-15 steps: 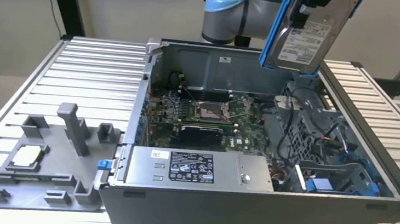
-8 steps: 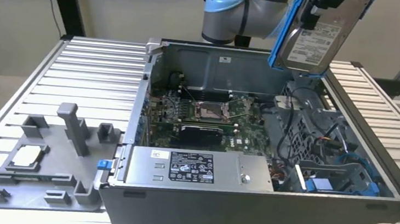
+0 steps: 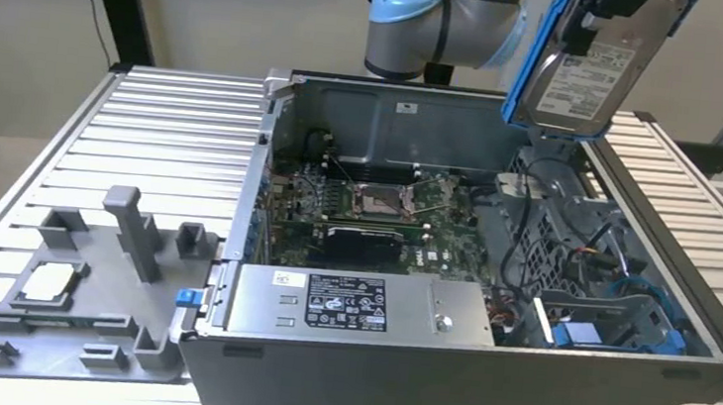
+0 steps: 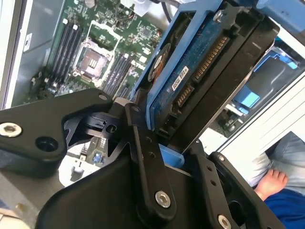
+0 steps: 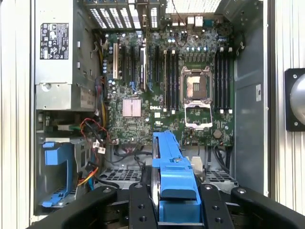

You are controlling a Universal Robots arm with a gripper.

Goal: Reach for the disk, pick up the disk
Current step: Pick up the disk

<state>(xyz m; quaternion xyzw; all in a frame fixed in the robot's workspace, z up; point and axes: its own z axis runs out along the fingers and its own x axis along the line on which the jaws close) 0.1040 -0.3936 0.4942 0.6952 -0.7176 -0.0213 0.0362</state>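
Blue plastic frames the disk (image 3: 584, 70), which hangs on edge in the air above the open computer case (image 3: 452, 370), at about one o'clock from the case's middle in the exterior view. Its white label faces the camera there, and the gripper (image 3: 615, 10) pinches it from above, just beside the arm's pale blue joint (image 3: 407, 13).

In the second wrist view the disk (image 4: 190, 76) shows its blue circuit side and connector edge, clamped between the black fingers (image 4: 143, 157) of the gripper (image 4: 176, 152). In the first wrist view the disk (image 5: 172, 181) is seen edge-on, with the gripper (image 5: 174, 210) pressed against its two sides.

Below it lies the green motherboard (image 3: 375, 204) with its bare processor socket (image 3: 378, 200), clear of the disk. At about eight o'clock in the case sits the long grey power supply (image 3: 351, 306) with a black-and-white sticker. At four o'clock a blue drive bay (image 3: 602, 330) stands inside the case.

The case rests on a slatted metal table (image 3: 170, 124). At eight o'clock from the case a grey fixture tray (image 3: 103, 267) holds a small square silver chip (image 3: 48, 282), well apart from the disk.
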